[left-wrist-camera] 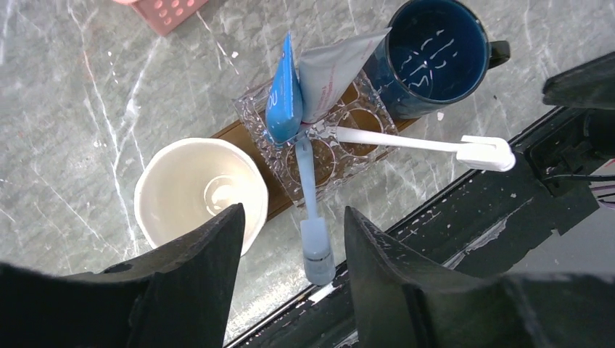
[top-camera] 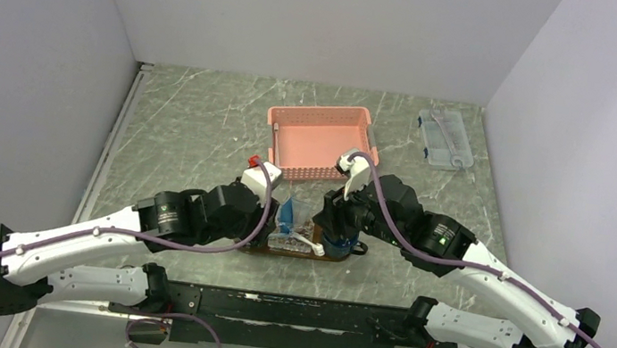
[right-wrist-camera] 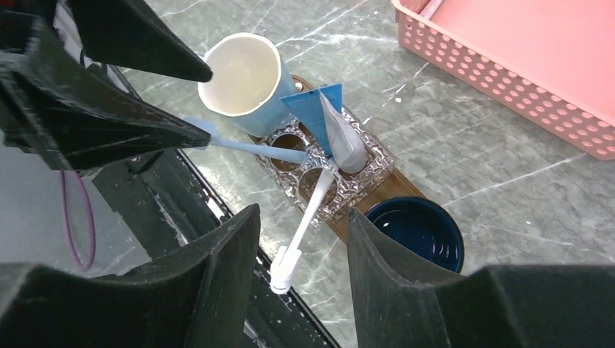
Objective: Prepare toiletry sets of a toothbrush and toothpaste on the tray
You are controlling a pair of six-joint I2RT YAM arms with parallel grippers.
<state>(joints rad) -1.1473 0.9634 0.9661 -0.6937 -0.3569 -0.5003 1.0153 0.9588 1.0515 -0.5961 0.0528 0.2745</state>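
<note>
Tray (left-wrist-camera: 233, 133): dark brown wood, flat on the table, mostly covered. Blue toothpaste (left-wrist-camera: 284, 94): stands in clear holder (left-wrist-camera: 348, 163) on the tray, flat end up, touching grey tube (left-wrist-camera: 335, 69). Blue toothbrush (left-wrist-camera: 307, 181) and white toothbrush (left-wrist-camera: 406, 141): each slants out of the holder, outer end past the tray edge.

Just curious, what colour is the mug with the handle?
Dark blue; the mug shows best in the left wrist view.

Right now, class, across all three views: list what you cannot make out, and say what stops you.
Tray: left arm and right arm cover most in the top view; the clear holder does in the wrist views.
Pink basket: cut off by the frame edge in both wrist views.
Toothpaste print: too small in every view.
Clear box contents: too small, top view.
</note>
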